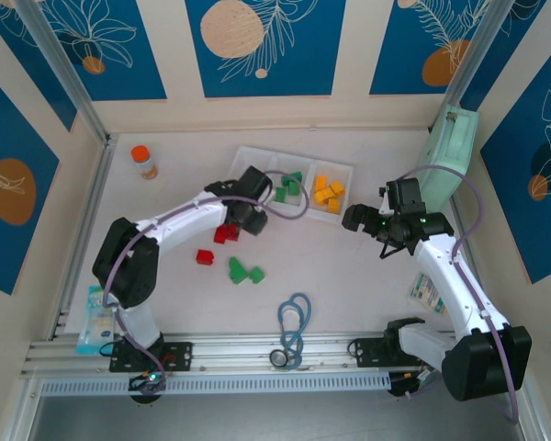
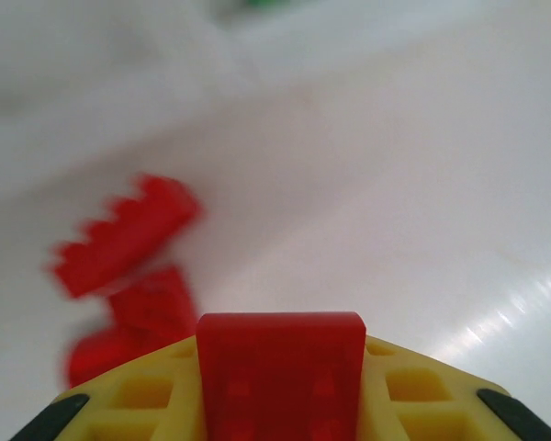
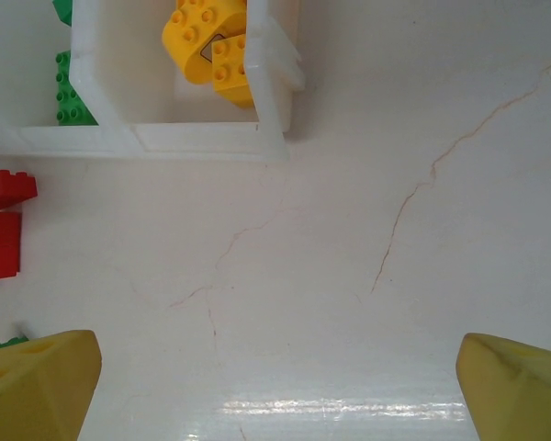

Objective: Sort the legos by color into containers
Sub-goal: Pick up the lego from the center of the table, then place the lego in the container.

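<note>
The left gripper (image 1: 249, 214) is clenched on a small red plastic lego (image 2: 280, 367) above the pale bench (image 1: 349, 276), beside the low white plastic tray (image 3: 193, 138). Its arm hides the tray's left compartment. Loose red legos (image 2: 129, 239) blur. Green legos (image 1: 289, 188) and orange-yellow legos (image 1: 329, 195) fill the other compartments. The right gripper (image 3: 275, 386) is released, spread wide.

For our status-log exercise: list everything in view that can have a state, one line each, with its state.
Left gripper: shut on red lego.
Right gripper: open, empty.
Tray: green legos in middle compartment, yellow legos in right.
Loose legos: red and green, unsorted on table.
Bottle: upright, capped.
</note>
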